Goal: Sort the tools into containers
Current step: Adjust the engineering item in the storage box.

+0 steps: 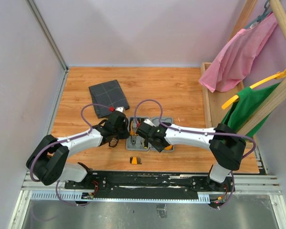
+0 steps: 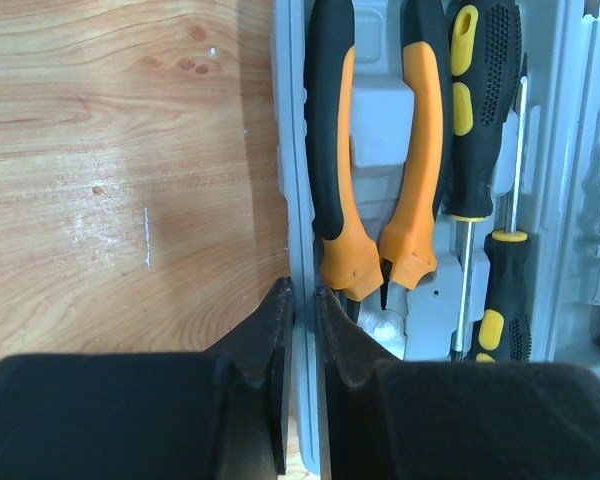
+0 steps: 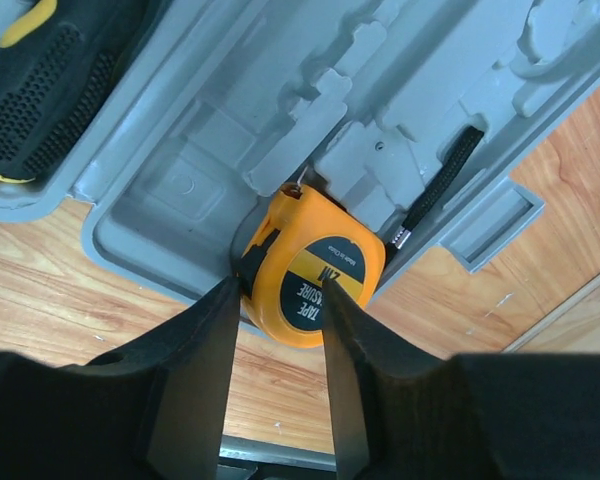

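- Our left gripper [image 2: 302, 300] has its fingers pinched to a slit on the rim of the grey case [image 2: 285, 120].
- The pliers [image 2: 360, 265] lie in the case, handles toward 12 o'clock, nose toward 6, at 1 o'clock from the fingertips.
- Our right gripper [image 3: 280, 290] has its fingers apart. The orange tape measure [image 3: 320, 270] sits at their tips, toward 12 o'clock, and we cannot tell if they touch it.

Overhead view; both wrist views close above case [image 2: 380, 125].
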Tool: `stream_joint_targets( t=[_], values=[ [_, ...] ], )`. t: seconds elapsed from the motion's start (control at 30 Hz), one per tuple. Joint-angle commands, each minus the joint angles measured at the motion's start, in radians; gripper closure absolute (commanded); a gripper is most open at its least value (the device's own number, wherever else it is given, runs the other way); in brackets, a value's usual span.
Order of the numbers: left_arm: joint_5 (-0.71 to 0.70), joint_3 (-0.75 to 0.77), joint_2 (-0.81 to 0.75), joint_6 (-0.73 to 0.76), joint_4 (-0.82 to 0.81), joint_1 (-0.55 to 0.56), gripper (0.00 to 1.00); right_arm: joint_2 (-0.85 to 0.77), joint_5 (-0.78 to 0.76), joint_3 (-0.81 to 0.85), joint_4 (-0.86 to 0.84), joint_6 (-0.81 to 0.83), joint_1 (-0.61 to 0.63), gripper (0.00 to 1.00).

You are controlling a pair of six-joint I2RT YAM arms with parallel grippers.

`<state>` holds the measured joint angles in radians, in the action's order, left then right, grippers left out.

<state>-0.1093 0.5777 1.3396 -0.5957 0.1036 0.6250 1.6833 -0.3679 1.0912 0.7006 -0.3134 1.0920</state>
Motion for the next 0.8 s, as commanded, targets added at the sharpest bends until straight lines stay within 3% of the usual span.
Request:
stream_joint_targets(
  t=[0.0,0.17,0.27,0.77],
  values=[
    [-0.003,0.008,0.005,0.016,0.000,-0.002,0.97,-0.050,-0.011,0.011,0.034,-0.001,0.012,0.58],
    [-0.004,0.008,0.007,0.018,-0.001,-0.002,0.97,-0.183,0.081,-0.010,-0.044,0.026,0.009,0.47],
    [-0.003,0.009,0.007,0.016,-0.003,-0.003,0.97,-0.240,0.095,-0.018,-0.049,0.025,-0.013,0.46],
    [0.002,0.015,0.011,0.019,-0.001,-0.002,0.97,-0.273,0.359,-0.131,-0.043,0.065,-0.184,0.61]
  ],
)
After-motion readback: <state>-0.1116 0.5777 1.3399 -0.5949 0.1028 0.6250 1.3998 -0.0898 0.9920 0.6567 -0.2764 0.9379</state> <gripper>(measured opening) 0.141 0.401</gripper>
